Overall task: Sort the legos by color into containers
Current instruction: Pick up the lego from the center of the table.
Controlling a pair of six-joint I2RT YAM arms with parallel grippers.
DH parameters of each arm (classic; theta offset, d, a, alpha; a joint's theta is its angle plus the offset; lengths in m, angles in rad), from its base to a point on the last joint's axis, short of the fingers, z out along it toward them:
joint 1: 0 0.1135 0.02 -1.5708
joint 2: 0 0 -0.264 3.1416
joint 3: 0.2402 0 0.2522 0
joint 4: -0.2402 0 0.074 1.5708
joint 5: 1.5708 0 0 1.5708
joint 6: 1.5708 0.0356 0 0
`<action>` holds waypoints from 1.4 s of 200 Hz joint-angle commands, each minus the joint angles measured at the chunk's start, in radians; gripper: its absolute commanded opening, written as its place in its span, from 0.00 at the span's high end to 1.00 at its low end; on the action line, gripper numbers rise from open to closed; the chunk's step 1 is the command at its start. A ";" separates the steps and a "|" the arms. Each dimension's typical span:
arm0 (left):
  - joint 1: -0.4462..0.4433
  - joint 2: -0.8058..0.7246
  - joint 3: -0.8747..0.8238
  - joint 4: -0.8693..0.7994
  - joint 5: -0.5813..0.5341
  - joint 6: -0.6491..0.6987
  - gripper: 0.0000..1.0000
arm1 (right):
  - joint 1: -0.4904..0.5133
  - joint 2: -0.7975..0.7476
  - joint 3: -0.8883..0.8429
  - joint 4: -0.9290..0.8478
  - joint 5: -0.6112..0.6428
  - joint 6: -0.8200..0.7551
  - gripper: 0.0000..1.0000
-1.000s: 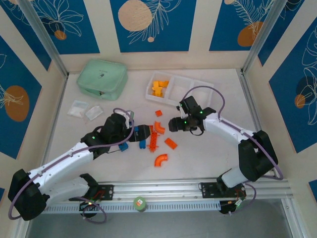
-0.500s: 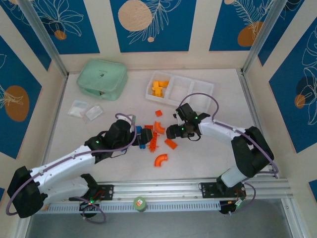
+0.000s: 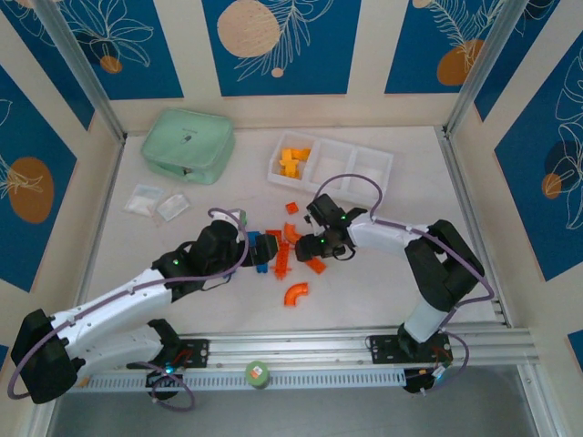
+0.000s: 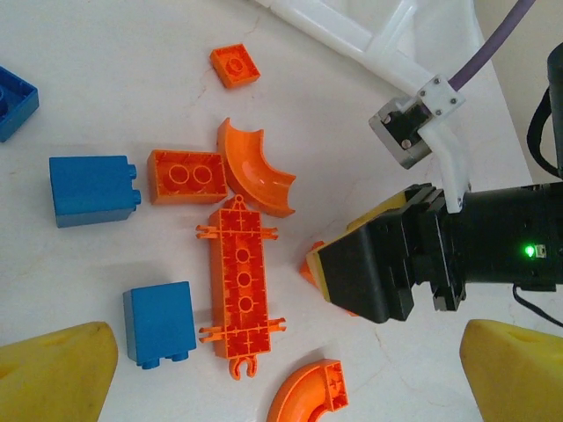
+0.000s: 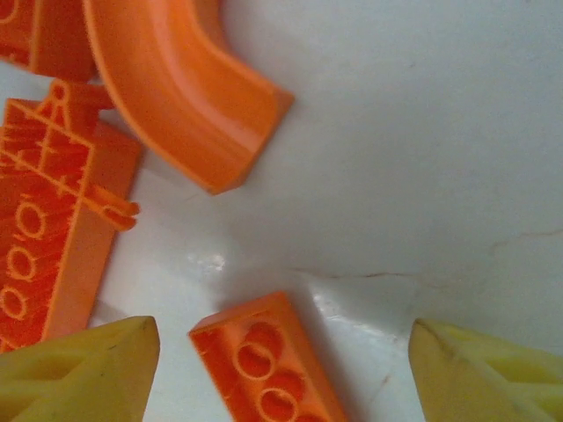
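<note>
Red-orange legos lie mid-table: a long plate (image 4: 239, 281), a curved arch (image 4: 255, 167), a two-stud brick (image 4: 185, 176), a small square (image 4: 235, 66) and an elbow piece (image 3: 296, 293). Blue bricks (image 4: 92, 189) (image 4: 160, 321) sit left of them. My right gripper (image 5: 281, 352) is open, low over the table, its yellow fingertips either side of an orange brick (image 5: 264, 369) without touching it. My left gripper (image 4: 286, 378) hovers open above the pile. The white tray (image 3: 333, 164) stands behind, with yellow-orange pieces (image 3: 293, 160) in its left compartment.
A mint green lidded box (image 3: 187, 144) sits at the back left, with small clear bags (image 3: 157, 202) in front of it. The two grippers are close together over the pile, the black fingers (image 4: 378, 272) of the right one crossing the left wrist view.
My right gripper has moved left and down to straddle the orange brick. The left gripper has edged slightly right over the pile.
</note>
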 commanded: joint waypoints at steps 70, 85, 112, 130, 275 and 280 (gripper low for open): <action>-0.006 -0.068 -0.048 0.004 -0.030 0.037 0.01 | 0.138 -0.006 0.000 -0.142 0.163 0.102 0.43; -0.005 -0.072 -0.055 0.012 -0.030 0.039 0.01 | 0.144 0.015 0.012 -0.155 0.172 0.109 0.46; -0.004 -0.068 -0.051 0.015 -0.030 0.051 0.01 | 0.163 0.048 0.049 -0.190 0.229 0.114 0.52; -0.004 -0.063 -0.047 0.023 -0.031 0.058 0.01 | 0.172 0.063 0.064 -0.204 0.250 0.109 0.54; 0.015 -0.054 -0.022 0.038 -0.027 0.079 0.01 | 0.097 -0.046 0.051 -0.173 0.179 0.080 0.71; 0.017 -0.051 -0.021 0.039 -0.024 0.079 0.01 | 0.089 -0.053 0.053 -0.172 0.175 0.080 0.71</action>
